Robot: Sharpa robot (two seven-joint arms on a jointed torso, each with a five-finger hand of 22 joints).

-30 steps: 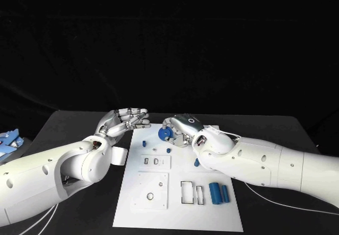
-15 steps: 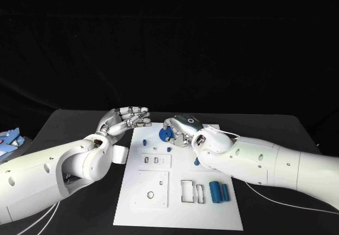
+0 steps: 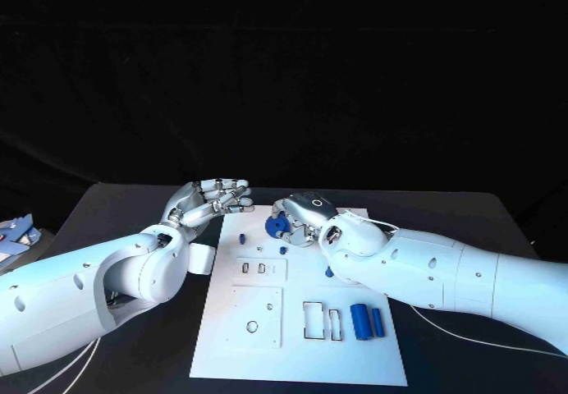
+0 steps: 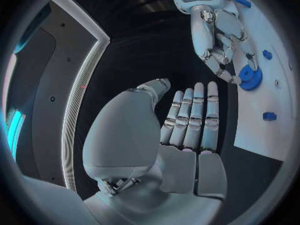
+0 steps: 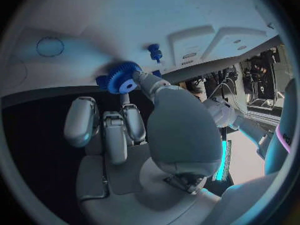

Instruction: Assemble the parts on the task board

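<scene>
The right hand (image 3: 299,215) sits over the far end of the white task board (image 3: 302,345), its fingers pinching a blue gear (image 3: 276,224) that rests right at the board's far edge. From the right wrist camera the gear (image 5: 122,77) shows its toothed rim and centre hole, with a fingertip pressed against its side, and a small blue peg (image 5: 154,51) stands on the board just beside it.

The left hand (image 3: 213,201) hovers off the board's far left corner, holding nothing, its fingers held straight and close together with the thumb set apart. Its own wrist camera shows the flat palm (image 4: 187,130) above the dark surface (image 3: 130,213), with the gear (image 4: 251,78) gripped by the other hand beyond it.

Nearer on the board, two blue cylinders (image 3: 368,322) lie side by side on the right, next to a rectangular slot (image 3: 318,320). Another small blue part (image 3: 243,240) stands on the board near the left hand.
</scene>
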